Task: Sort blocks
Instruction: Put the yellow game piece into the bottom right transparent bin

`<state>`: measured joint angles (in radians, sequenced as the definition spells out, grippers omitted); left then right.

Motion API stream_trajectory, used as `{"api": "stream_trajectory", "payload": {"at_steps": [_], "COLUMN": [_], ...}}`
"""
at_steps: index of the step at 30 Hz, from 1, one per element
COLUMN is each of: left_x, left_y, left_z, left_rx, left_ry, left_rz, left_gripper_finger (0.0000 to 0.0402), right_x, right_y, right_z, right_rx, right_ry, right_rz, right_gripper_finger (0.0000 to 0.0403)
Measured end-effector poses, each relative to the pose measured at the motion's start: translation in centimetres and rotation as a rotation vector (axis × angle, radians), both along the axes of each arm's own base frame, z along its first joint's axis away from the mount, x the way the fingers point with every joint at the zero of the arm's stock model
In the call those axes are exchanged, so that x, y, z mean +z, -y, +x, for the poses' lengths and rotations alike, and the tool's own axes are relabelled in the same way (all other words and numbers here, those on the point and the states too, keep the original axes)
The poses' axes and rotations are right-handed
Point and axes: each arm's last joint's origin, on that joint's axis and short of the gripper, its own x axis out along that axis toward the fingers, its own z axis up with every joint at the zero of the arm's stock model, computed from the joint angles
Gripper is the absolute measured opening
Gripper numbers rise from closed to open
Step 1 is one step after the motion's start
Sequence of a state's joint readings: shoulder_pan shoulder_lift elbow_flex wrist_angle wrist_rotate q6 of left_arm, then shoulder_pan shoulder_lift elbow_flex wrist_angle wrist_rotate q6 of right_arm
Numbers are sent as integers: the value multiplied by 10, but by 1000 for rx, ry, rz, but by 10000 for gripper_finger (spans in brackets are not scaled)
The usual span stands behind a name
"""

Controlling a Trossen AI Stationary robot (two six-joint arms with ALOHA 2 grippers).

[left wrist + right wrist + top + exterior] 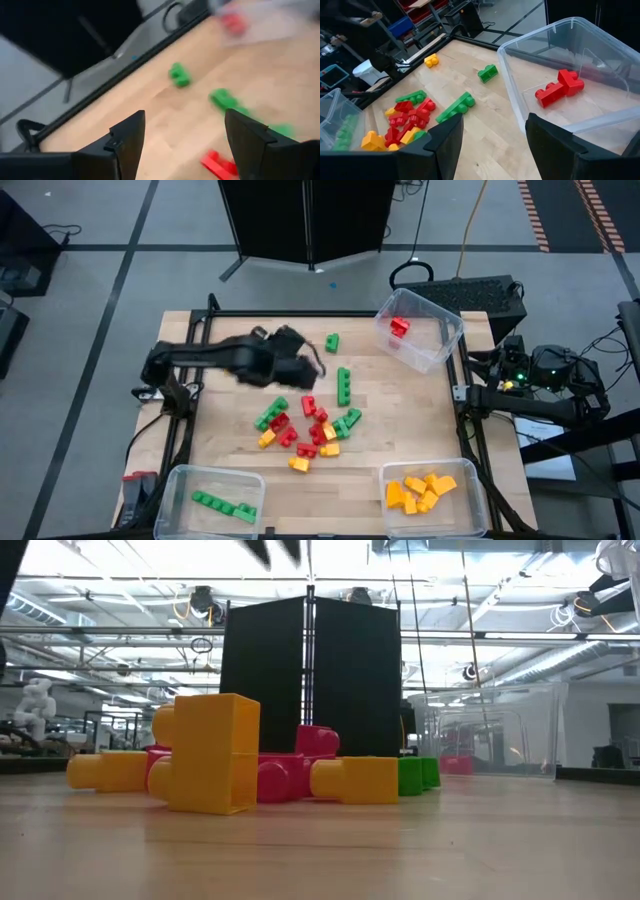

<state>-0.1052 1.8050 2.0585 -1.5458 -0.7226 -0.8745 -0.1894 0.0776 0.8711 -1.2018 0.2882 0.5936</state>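
Observation:
The blocks lie as a loose pile of red, green and yellow-orange bricks point(305, 430) on the middle of the wooden table. A small green brick point(331, 342) and a long green one point(344, 385) lie apart, farther back. My left gripper point(182, 145) hovers open above the table, left of those green bricks point(179, 75), with nothing between its fingers. In the high view it shows blurred point(300, 365). My right gripper point(492, 142) waits open at the table's right edge, near the far-right bin.
Three clear bins stand on the table. The far-right one point(440, 345) holds red bricks point(400, 327), the near-left one point(180, 485) green bricks point(225, 505), and the near-right one point(470, 490) yellow-orange bricks point(422, 492). A lone yellow brick point(431, 60) lies near the far left corner.

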Motion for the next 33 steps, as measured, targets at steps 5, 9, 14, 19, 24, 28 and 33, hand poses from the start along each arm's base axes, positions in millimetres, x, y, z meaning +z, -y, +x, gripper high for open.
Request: {"api": "stream_trajectory", "payload": {"at_steps": [5,9,14,19,24,28,33], "left_x": [-47,-87,-114,-114,-111,-125,-149], "left_y": [-30,-47,-62,-69,-79,-86,-90], "left_z": [-14,-20,-44,-75,-119,-146,-156], "left_rx": [99,156,228,248,328,421,425], "left_ry": [-201,-313,-388,-257,-112,-123,-176], "left_rz": [-133,-222,-339,-428,-459,-470,-535], "left_gripper_finger": [228,228,227,227,227,227,227], "right_x": [0,0,0,0,2,2,2], "right_y": [0,0,0,0,0,0,0], "right_z": [0,0,0,0,1,1,1], "right_rx": [3,4,9,11,13,14,14], "right_ry": [-1,-3,-8,-11,1,6,4], "right_rz": [-2,-5,-16,-26,-36,-41,-45], "right_gripper_finger": [208,208,208,208,208,208,208]}}
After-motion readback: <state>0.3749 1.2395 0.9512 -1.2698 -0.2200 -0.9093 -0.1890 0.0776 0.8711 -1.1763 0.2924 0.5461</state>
